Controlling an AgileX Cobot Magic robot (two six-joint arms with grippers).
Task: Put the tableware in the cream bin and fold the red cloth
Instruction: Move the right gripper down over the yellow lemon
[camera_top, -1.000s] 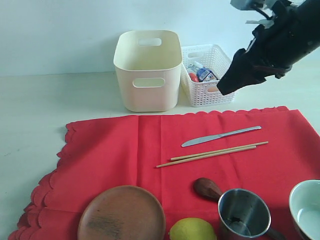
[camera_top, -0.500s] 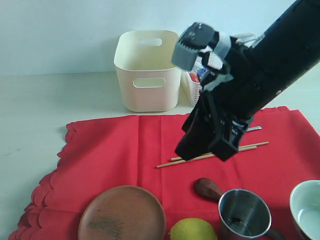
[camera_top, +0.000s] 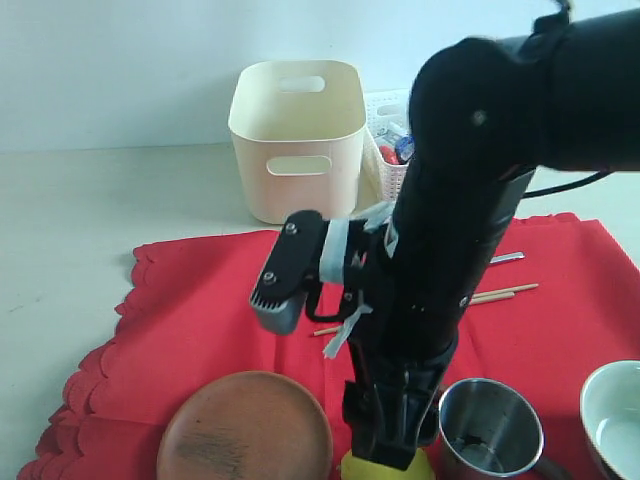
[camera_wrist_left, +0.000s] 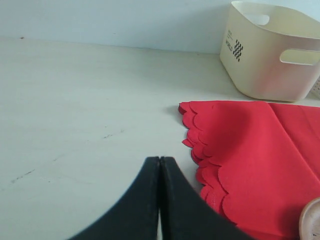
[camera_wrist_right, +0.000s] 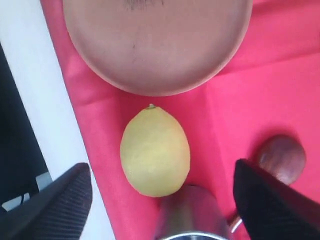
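Swinging down from above the far right corner, the right arm now stands over the near edge of the red cloth (camera_top: 200, 300), hiding the middle of the chopsticks (camera_top: 505, 293) and most of the knife (camera_top: 507, 258).

The right gripper (camera_wrist_right: 161, 165) is spread wide and holds nothing. Straight between its fingers (camera_wrist_right: 75, 200) lies the lemon (camera_wrist_right: 155, 152), which is not tableware. The lemon's long axis points toward the wooden plate (camera_wrist_right: 155, 45), crosswise to the line between the fingers, so closing would take it across its narrow width.

The tableware sits to either side. In the exterior view the plate (camera_top: 245, 430) lies left of the gripper and the steel cup (camera_top: 490, 425) right of it, just beside the lemon. The bowl (camera_top: 615, 415) is farther right at the frame's edge. The spoon (camera_wrist_right: 282, 157) is mostly hidden in the exterior view but shows in the right wrist view, near the cup (camera_wrist_right: 187, 215). All of it is on the cloth; the cream bin (camera_top: 297, 140) stands on the worktop beyond the cloth's far edge, and no tableware shows inside it.

How low the fingers hang over the lemon is probably not settled by either view — the arm blocks the exterior one.

The left gripper (camera_wrist_left: 160, 165) is pressed together, empty, over bare worktop (camera_wrist_left: 75, 100) beside the cloth's scalloped edge — the right arm is plainly the nearer one to the dishes.
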